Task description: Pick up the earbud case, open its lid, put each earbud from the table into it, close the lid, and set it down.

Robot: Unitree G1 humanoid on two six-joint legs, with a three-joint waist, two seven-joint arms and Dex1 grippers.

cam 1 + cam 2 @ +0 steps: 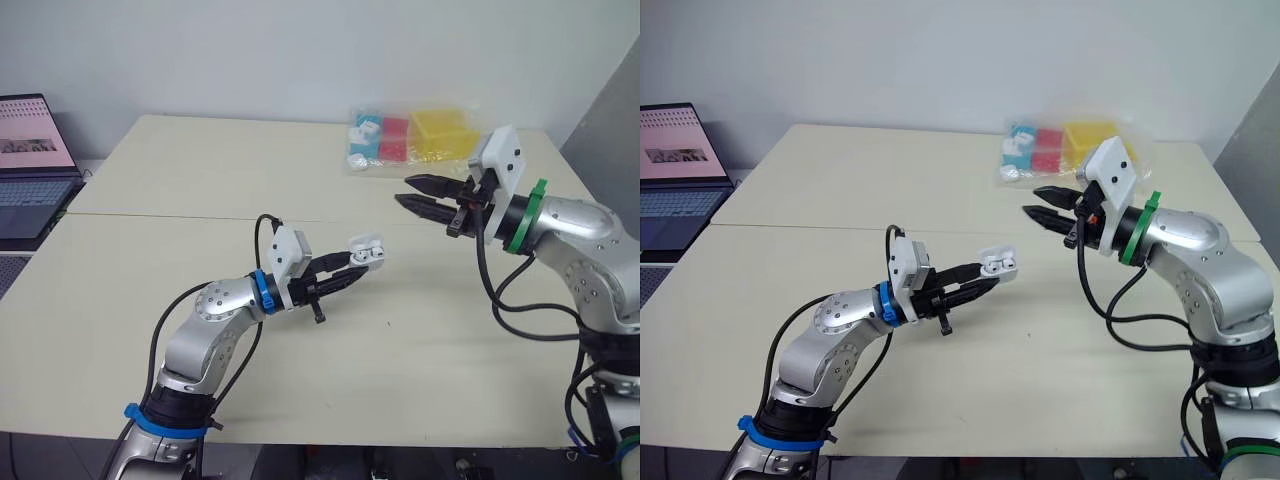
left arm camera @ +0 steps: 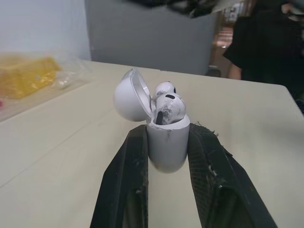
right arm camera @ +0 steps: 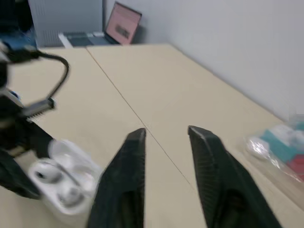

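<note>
Since left jaws clamp the earbud case with both earbuds in, right jaws partly open, lid closure and set-down remain.

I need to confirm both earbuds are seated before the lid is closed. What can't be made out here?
- Earbuds: stems hidden inside the case in the left wrist view; too small in the head views to judge seating.
- Case sides: covered by the left gripper's fingers.
- Bag contents: small in the head views, blurred in the right wrist view.
- Laptop: cut off by the left edge, left eye view.
</note>
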